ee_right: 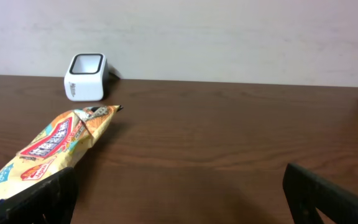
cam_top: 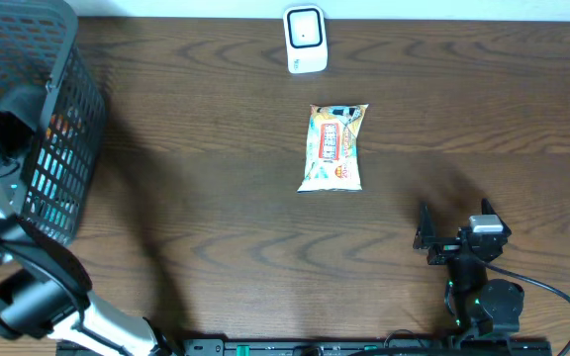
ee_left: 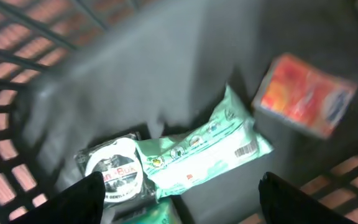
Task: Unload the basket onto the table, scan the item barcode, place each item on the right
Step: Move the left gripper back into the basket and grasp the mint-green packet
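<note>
Left claw gapes wide inside the basket, empty; right claw wide, empty. Snack packet lies flat, long axis toward the scanner at the back edge of the bench.

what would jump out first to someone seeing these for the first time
The bright yellow snack packet lying alone mid-table catches the eye, with the small white scanner beyond it at the far edge. On the left stands a dark mesh basket; the left wrist view looks into it, showing a mint-green pack with its barcode up, an orange-red pack and a dark round-labelled item.
</note>
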`<state>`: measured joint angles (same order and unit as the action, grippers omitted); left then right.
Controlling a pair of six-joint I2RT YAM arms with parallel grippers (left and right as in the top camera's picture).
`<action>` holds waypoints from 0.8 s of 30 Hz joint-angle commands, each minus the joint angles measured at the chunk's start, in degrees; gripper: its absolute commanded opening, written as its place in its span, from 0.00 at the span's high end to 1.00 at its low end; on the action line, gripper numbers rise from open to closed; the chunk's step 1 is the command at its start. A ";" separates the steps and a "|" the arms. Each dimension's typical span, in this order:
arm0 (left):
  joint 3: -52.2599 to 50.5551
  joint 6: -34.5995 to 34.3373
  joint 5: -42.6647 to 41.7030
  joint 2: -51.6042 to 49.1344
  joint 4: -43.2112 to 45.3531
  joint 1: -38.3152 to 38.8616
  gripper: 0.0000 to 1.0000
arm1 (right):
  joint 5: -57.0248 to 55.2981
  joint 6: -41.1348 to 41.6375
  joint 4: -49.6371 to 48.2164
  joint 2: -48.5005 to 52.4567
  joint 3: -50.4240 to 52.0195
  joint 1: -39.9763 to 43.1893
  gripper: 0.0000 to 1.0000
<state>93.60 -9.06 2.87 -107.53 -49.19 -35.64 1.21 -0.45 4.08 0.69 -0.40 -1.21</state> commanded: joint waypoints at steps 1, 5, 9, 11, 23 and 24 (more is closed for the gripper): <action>-0.04 10.01 -1.36 -2.29 -1.05 -0.24 0.22 | -0.44 0.59 0.33 -0.37 0.04 0.15 0.01; -0.09 18.47 0.76 -4.00 -2.03 -0.26 0.17 | -0.44 0.59 0.33 -0.37 0.04 0.15 0.01; -0.13 23.19 3.19 -4.98 -1.66 -0.48 0.16 | -0.44 0.59 0.33 -0.37 0.04 0.15 0.01; -0.15 24.90 3.15 -5.46 -1.29 -0.76 0.16 | -0.44 0.59 0.31 -0.37 0.04 0.15 0.01; -0.48 27.93 -4.44 -11.41 -1.38 -1.68 0.16 | -0.44 0.59 0.33 -0.37 0.04 0.15 0.01; -0.48 27.96 -5.95 -11.91 -1.38 -1.68 0.16 | -0.44 0.59 0.33 -0.37 0.04 0.15 0.01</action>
<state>93.56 16.82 2.11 -118.43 -50.39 -37.12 1.21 -0.45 4.08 0.69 -0.40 -1.21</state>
